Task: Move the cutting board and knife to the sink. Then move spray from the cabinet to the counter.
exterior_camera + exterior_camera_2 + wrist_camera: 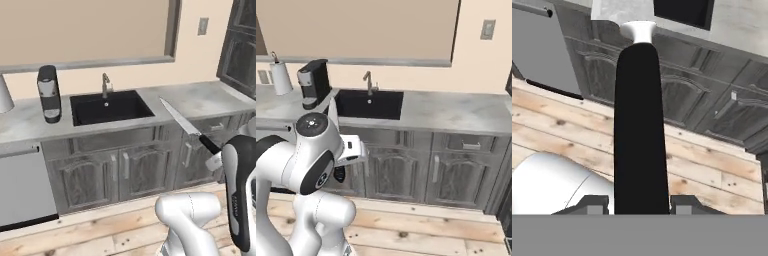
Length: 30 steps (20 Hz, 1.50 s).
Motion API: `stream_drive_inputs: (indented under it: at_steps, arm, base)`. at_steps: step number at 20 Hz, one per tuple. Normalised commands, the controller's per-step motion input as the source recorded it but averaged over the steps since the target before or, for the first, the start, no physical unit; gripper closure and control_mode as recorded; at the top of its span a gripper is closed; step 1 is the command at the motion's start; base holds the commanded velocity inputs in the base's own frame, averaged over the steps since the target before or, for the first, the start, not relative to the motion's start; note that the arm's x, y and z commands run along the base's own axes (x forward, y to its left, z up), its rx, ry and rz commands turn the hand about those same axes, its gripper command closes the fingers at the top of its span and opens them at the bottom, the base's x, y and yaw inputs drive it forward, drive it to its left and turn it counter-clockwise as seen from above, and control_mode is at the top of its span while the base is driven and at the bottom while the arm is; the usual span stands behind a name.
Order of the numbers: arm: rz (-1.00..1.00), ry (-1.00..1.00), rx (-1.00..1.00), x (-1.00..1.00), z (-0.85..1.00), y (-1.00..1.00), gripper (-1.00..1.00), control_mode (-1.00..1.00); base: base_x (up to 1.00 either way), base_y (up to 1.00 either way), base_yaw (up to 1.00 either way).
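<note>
So I'm gripping the slim kitchen knife with the thin grey blade and black handle (186, 124) right now, my two-finger gripper (639, 204) clamped on the handle end. In my hand view that black handle (639, 130) is running straight up between my dark fingertips (688, 204), one on each side, with its white collar at the top. From the left base view the blade is pointing up and left, its tip hanging in front of the white-grey marble-patterned counter (200, 97), just right of the black rectangular sink basin (110, 106). I'm holding it out in the air in front of the grey wood-grain cabinet doors (140, 167), above the light plank floor (416, 225).
</note>
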Motion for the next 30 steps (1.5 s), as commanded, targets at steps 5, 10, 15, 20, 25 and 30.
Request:
stream_drive_inputs:
  at_steps: [5,10,15,20,25,30]
  arm:
    - [0.0,0.0,0.0,0.0,0.0,0.0,1.0,1.0]
    - [0.0,0.0,0.0,0.0,0.0,0.0,1.0,1.0]
    - [0.0,0.0,0.0,0.0,0.0,0.0,1.0,1.0]
    - [0.0,0.0,0.0,0.0,0.0,0.0,1.0,1.0]
    - [0.0,0.0,0.0,0.0,0.0,0.0,1.0,1.0]
    - [0.0,0.0,0.0,0.0,0.0,0.0,1.0,1.0]
  base:
    - [1.0,0.01,0.24]
    - [0.93,0.1,0.31]
    - [0.64,-0.06,0.28]
    - [0.86,-0.08,0.17]
    - [1.0,-0.08,0.06]
    - [1.0,0.14,-0.16]
